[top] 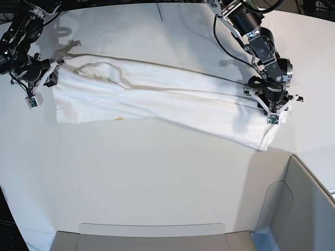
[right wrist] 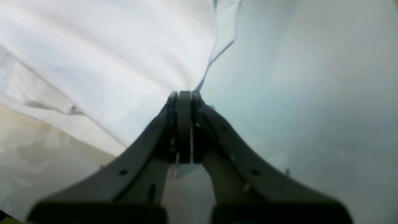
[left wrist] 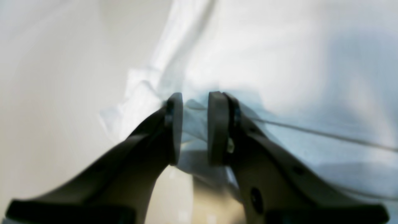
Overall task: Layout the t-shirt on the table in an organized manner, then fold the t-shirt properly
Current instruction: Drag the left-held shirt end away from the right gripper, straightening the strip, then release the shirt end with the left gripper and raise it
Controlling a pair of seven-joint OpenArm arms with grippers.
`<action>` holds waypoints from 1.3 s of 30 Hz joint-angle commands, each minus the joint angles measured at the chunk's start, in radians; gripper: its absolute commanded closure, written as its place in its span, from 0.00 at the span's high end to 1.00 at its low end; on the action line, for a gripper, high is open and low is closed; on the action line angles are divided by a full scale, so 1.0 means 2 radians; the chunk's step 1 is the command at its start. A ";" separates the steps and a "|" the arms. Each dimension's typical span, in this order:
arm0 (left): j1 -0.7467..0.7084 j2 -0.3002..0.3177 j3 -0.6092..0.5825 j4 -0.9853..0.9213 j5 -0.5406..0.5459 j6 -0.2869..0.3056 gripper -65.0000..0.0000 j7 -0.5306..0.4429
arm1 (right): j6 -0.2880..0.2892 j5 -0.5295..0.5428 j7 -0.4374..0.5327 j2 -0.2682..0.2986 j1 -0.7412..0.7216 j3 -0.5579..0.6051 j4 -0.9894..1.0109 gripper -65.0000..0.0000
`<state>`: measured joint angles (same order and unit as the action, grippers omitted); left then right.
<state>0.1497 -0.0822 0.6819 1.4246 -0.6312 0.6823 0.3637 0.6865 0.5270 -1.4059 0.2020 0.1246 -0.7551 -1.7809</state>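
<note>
A: Where is the t-shirt (top: pixel 157 99) lying at the moment?

B: It is stretching across the far half of the white tabletop (top: pixel 157 178), pulled out long between the two arms, with its plain white side showing and only a small yellow spot peeking out at the near edge. Long creases are running along its length.

A: What is the right gripper (right wrist: pixel 184 124) doing?

B: Its fingers (right wrist: pixel 174 130) are pressing fully together, pinching the edge of the cloth between them; a small bit of fabric is poking out below the pads. In the base view it is sitting at the shirt's left end.

A: And the left gripper (left wrist: pixel 194 127)?

B: Its fingers (left wrist: pixel 217 127) are standing a narrow way apart, with a bunch of white fabric filling the gap between them, so they are gripping the shirt. In the base view it is holding the shirt's right end, where the cloth is drooping down towards the tabletop.

A: Anything else nearby?

B: A grey-white bin (top: pixel 293 209) is sitting at the near right corner, apart from the shirt.
</note>
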 commanded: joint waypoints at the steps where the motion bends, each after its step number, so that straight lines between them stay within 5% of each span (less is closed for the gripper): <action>1: 0.008 0.010 -0.002 -0.017 -0.005 0.008 0.25 0.012 | 0.006 0.004 0.005 0.011 -0.004 -0.002 -0.010 0.00; 3: 0.008 0.019 -0.001 -0.048 -0.005 0.008 0.25 0.012 | 0.006 0.005 0.005 0.011 -0.004 -0.002 -0.011 0.00; 13: -0.013 0.026 0.023 -0.060 -0.003 0.008 0.24 0.016 | 0.006 0.005 0.005 0.008 0.005 -0.001 -0.082 0.31; 20: -0.011 0.025 0.097 -0.053 -0.002 0.008 0.24 0.016 | 0.006 0.005 0.005 0.008 -0.004 -0.001 -0.080 0.32; 31: 0.030 -0.014 0.099 0.086 -0.005 0.008 0.25 0.016 | 0.006 0.002 0.005 0.008 -0.010 0.036 -0.079 0.32; 39: 0.063 -0.024 0.101 0.114 -0.005 0.008 0.40 0.016 | 0.006 0.002 0.005 0.008 -0.011 0.045 -0.079 0.32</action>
<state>0.2413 -0.1387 0.8886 1.6253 -0.6628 0.7071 0.4339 0.6865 0.5228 -1.4067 0.2043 0.1139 -0.6613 -1.9244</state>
